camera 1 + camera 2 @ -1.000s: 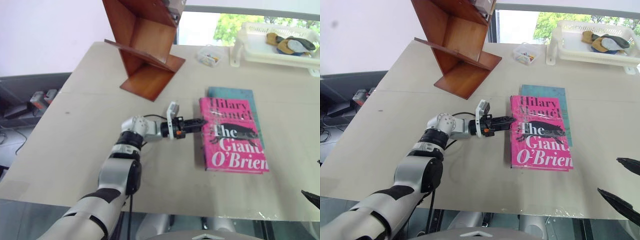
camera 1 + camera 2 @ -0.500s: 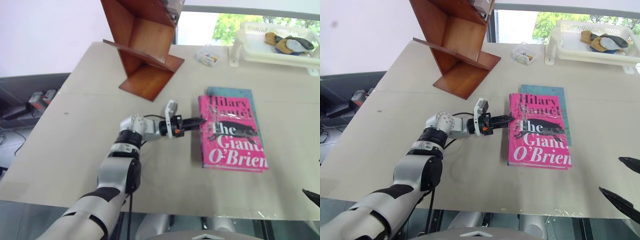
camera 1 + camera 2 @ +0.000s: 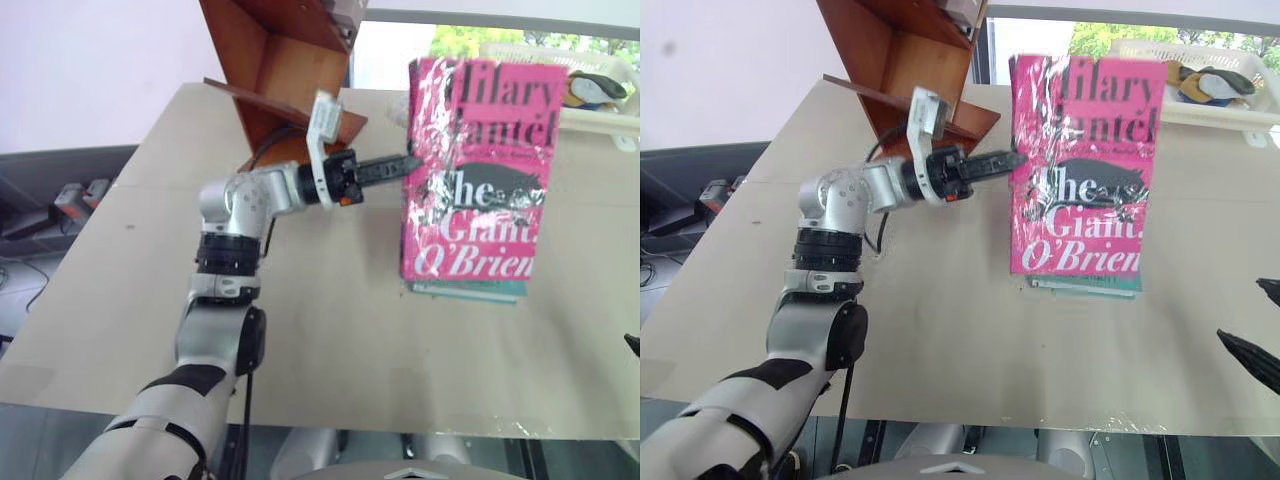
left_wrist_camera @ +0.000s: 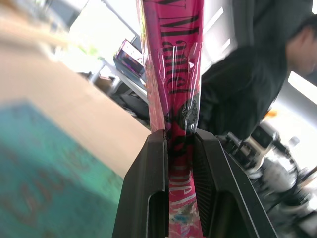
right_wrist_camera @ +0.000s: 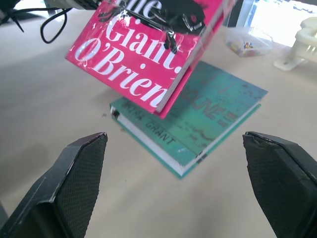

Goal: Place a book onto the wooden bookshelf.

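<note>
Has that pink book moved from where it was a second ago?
Yes. The pink book, clamped in the left gripper, has risen off the teal book, which stays flat on the table.

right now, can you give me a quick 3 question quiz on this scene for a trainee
1. True or false: the pink book lies flat on the table.
2. What grips the pink book? A) the left gripper B) the right gripper C) a person's hand
3. Fill in: the book left lying on the table is the ____ one.

Key: 1 false, it is lifted clear, held by its edge. 2 A; the right gripper is open, holding nothing. 3 teal.
</note>
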You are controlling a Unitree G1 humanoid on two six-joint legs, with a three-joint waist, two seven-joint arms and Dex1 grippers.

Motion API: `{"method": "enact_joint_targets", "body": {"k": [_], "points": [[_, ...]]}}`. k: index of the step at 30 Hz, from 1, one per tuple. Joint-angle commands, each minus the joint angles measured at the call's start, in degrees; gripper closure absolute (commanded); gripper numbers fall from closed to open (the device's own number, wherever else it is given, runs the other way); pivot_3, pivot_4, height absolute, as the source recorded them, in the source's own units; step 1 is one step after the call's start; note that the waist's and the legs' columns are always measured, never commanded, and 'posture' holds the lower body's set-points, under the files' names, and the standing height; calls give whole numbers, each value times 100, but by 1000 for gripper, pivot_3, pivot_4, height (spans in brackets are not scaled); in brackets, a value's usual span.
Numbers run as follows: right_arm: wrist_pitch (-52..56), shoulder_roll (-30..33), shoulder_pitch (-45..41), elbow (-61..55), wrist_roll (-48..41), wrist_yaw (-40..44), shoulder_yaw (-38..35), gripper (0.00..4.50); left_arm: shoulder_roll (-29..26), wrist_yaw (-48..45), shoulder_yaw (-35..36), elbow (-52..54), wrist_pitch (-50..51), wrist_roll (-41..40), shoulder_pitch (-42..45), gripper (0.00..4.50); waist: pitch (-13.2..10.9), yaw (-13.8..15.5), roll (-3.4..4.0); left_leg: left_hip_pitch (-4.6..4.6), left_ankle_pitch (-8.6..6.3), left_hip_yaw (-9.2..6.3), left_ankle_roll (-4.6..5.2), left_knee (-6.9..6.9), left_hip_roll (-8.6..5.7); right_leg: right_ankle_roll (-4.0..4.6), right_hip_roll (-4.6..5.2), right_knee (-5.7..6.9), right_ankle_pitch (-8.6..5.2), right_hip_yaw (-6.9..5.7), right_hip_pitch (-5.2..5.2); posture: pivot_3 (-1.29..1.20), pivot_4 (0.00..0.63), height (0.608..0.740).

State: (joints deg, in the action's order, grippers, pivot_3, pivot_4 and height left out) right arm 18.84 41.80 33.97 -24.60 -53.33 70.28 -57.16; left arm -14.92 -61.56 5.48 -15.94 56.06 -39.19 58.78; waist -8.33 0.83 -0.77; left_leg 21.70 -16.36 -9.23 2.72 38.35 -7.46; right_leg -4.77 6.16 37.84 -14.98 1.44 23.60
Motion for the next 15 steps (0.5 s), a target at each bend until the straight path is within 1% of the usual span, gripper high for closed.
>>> {"method": "enact_joint_targets", "body": {"k": [1, 6, 9, 12, 15], "points": [[87, 276, -498, 302, -150, 9, 214, 0, -486, -452, -530, 937, -2121, 962, 200, 4280, -3, -19, -5, -1, 0, 7, 0, 1, 4, 0, -3, 0, 1, 3, 1, 0, 150, 740], [136, 519, -1108, 839, -79, 147, 506, 0, -778, -502, -622, 1296, -3444, 1431, 341, 4280, -3, 14, -4, 3, 0, 8, 0, -2, 3, -2, -4, -11, 3, -1, 1, 0, 150, 740], [266, 563, -1633, 1170, -374, 169, 605, 0, -960, -695, -612, 1497, -4079, 1555, 266, 4280, -4, 2, -5, 6, 0, 5, 1, -1, 1, -5, -4, -15, 4, -4, 0, 0, 150, 740], [447, 607, -2071, 1510, -597, 220, 680, 0, -1236, -801, -647, 1476, -4860, 1925, 154, 4280, -3, -8, -3, 4, 0, 6, 1, -1, 2, -5, -3, -13, 4, -3, 1, 0, 150, 740], [613, 771, -2441, 1839, -641, 492, 846, 0, -1731, -796, -612, 1209, -5776, 2479, 232, 4280, -2, -23, 0, 1, 1, 12, 1, -2, 4, -4, -4, -9, 5, 2, 2, 0, 150, 740]]}}
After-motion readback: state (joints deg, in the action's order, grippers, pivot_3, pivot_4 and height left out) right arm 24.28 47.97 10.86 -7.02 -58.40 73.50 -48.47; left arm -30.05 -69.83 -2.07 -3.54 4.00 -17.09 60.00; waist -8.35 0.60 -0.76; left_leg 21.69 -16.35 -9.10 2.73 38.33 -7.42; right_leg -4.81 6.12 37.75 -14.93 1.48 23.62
